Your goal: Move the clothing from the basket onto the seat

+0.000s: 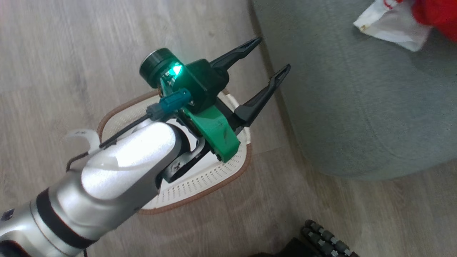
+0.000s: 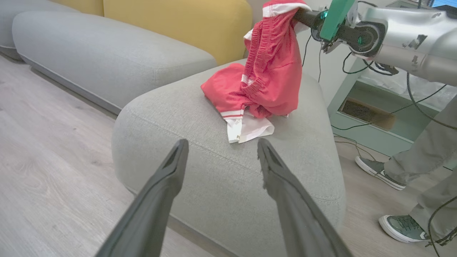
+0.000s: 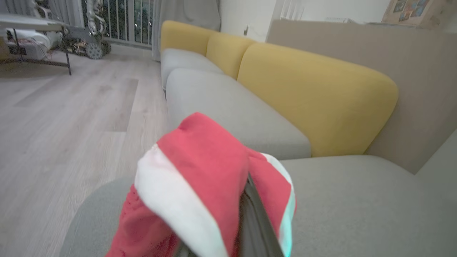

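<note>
Hanging from the clamped-tight right gripper, thin red clothing with a ribbed band and white trim drapes onto its crumpled remainder on the seat, a rounded grey woven cushion with a stitched seam. The left gripper, jaws spread wide, holding nothing, above the perforated cream basket, brown-rimmed, on wood-grain floor.

Home living room: grey sofa seat, yellow backrests, wood-plank floor.
</note>
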Controlling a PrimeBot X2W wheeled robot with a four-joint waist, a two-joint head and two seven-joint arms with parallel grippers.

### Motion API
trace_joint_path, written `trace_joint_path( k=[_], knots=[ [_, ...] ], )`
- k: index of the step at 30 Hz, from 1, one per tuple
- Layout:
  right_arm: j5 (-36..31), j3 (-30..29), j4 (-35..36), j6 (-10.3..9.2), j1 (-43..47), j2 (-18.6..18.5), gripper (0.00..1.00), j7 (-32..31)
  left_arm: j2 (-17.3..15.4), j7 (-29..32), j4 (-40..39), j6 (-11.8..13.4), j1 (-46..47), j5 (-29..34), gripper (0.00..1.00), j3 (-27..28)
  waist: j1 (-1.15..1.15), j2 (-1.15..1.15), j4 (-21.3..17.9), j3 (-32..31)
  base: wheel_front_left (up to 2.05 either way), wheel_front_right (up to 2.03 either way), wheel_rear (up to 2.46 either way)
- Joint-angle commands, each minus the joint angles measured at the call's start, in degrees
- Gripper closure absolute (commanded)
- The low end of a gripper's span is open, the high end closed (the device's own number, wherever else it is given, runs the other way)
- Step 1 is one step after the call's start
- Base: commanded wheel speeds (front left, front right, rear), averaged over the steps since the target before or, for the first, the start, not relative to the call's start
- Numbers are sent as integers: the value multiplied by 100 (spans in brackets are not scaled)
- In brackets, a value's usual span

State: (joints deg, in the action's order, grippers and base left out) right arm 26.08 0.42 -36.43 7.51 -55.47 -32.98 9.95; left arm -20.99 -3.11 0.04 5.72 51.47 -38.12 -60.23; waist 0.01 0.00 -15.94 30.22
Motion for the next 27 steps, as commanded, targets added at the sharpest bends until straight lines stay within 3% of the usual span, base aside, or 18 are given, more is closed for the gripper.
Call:
trace_joint_path(
  k=[1, 10, 14, 16, 17, 27],
  knots=[
    [-72, 20, -89, -2, -126, -192, 100, -85, -50, -9, -212, -30, 254, 64, 0, 202, -1, 0, 250, 252, 0, 0, 0],
    [-364, 462, -1603, -2, -406, -277, 98, -739, 70, -166, -91, -32, 301, 65, 0, 212, -1, 0, 544, 340, 0, 0, 0],
    [-408, 583, -2070, -2, -543, -349, 52, -1147, 66, -226, -33, -41, 265, 39, 0, 211, -1, 0, 587, 265, 0, 0, 0],
    [-413, 636, -2183, -2, -606, -366, 5, -1196, 66, -250, -8, -34, 242, 24, 0, 213, -1, 0, 584, 204, 0, 0, 0],
    [-416, 664, -2228, -2, -628, -366, 0, -1201, 64, -261, 3, -29, 230, 17, 0, 214, -1, 0, 576, 170, 0, 0, 0],
    [-246, 1151, -2519, -2, -516, -229, 0, -1592, 90, -355, 131, -12, 37, -84, 0, 158, -1, 0, 403, -381, 0, 0, 0]
  ],
)
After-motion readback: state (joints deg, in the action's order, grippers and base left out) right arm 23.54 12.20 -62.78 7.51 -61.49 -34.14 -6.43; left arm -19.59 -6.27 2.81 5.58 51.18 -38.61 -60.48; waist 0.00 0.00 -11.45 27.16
